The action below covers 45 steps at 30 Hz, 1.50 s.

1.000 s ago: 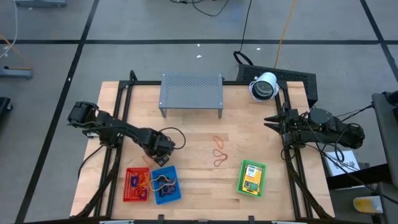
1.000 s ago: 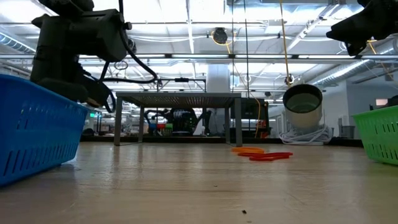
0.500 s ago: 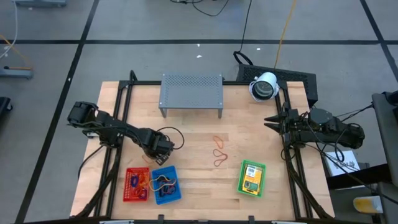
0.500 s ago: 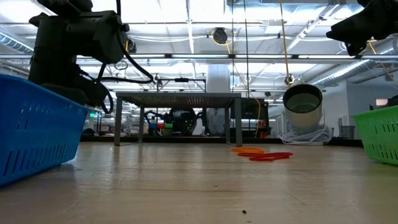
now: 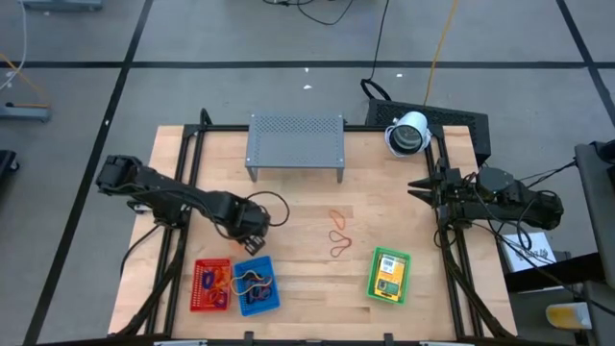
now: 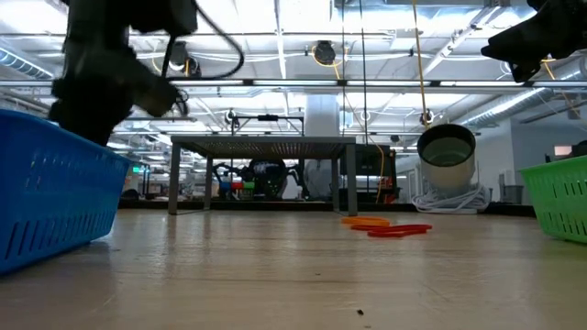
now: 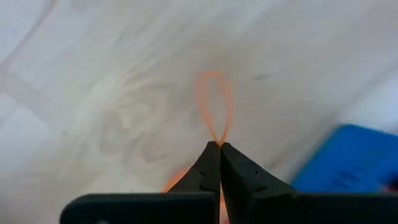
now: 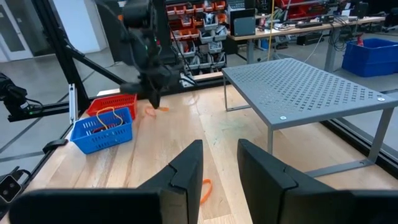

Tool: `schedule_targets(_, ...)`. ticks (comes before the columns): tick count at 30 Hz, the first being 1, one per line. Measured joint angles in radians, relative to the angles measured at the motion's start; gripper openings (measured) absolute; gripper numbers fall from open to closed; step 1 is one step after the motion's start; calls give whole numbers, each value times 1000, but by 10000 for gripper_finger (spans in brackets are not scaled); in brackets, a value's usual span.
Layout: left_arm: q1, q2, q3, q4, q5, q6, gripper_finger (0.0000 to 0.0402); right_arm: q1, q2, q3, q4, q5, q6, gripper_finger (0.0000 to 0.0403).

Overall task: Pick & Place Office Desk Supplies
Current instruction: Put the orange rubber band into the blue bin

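Holding a thin orange rubber-band loop (image 7: 214,106) pinched between fully closed fingertips, my left gripper (image 7: 219,147) hangs above the pale wooden table (image 5: 298,207), just beyond the far rim of the blue mesh basket (image 5: 258,285). In the left wrist view the loop dangles free past the fingertips, with a corner of that basket off to one side.

I judge the step in hand to be carrying this band over the blue basket and dropping it. To do it well I want the fingertips well inside the rim before I part them, since a light band can cling to a finger or bounce off the mesh. A low, centred release suits it, and I should avoid snagging the bands already lying inside.

Next to it sits the red mesh basket (image 5: 210,285), also holding bands. Farther across the table, two more red and orange rubber bands (image 5: 338,234) lie loose near the middle, and the green mesh basket (image 5: 388,275) holds a yellow packet.

My right gripper (image 8: 216,163) waits at the table's right edge, fingers apart and empty. Beyond stands the grey perforated metal shelf (image 5: 295,140).
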Motion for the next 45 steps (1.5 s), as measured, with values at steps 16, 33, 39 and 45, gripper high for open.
schedule_targets(16,-118,-67,355,-216,107,-7,1,0,0,0,0,0,0,89)
schedule_targets(33,-238,75,408,-191,123,-123,0,0,0,0,0,0,0,89)
schedule_targets(39,-238,158,407,-195,128,-94,0,0,0,0,0,0,0,89)
schedule_targets(45,-238,229,407,-194,124,-84,1,0,0,0,0,0,0,89)
